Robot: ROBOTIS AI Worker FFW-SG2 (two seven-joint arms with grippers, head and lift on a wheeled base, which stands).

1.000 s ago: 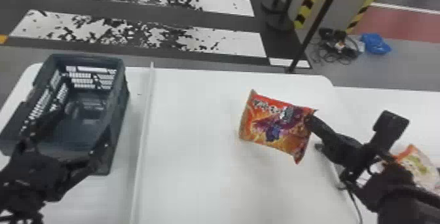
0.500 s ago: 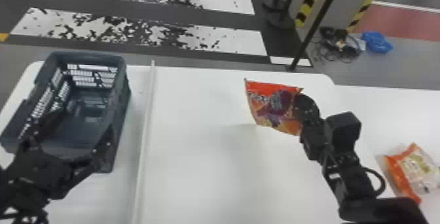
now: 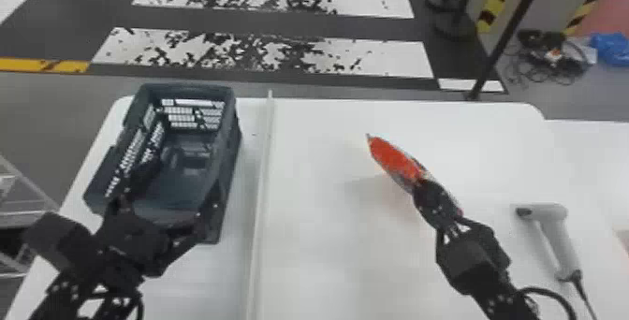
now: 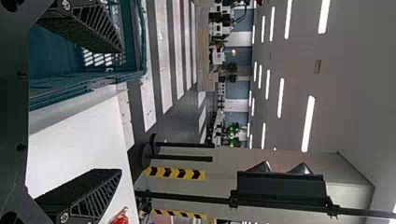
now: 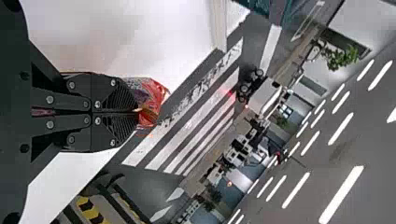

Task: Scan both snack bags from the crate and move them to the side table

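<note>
Above the white table [image 3: 309, 249], right of its middle, my right gripper [image 3: 423, 188] holds the red snack bag [image 3: 395, 160], which is turned nearly edge-on in the head view. In the right wrist view the right gripper [image 5: 135, 112] is shut on the red snack bag [image 5: 154, 100]. Over the near end of the crate [image 3: 224, 169], my left gripper [image 3: 171, 197] stands open with its fingers well apart. The left wrist view shows the left gripper [image 4: 119, 112] with nothing between its fingers and the crate [image 4: 56, 51] beside one of them.
A pale raised strip [image 3: 262, 188] divides the table just right of the crate. The grey handheld scanner [image 3: 557, 235] lies on the right part, its cable running toward the front. A dark post [image 3: 510, 33] stands behind the table.
The right gripper has swung the red bag from broadside to nearly edge-on, its arm now more upright. The head view has shifted, and the right arm has uncovered the scanner; the other snack bag has left view. Left arm unchanged.
</note>
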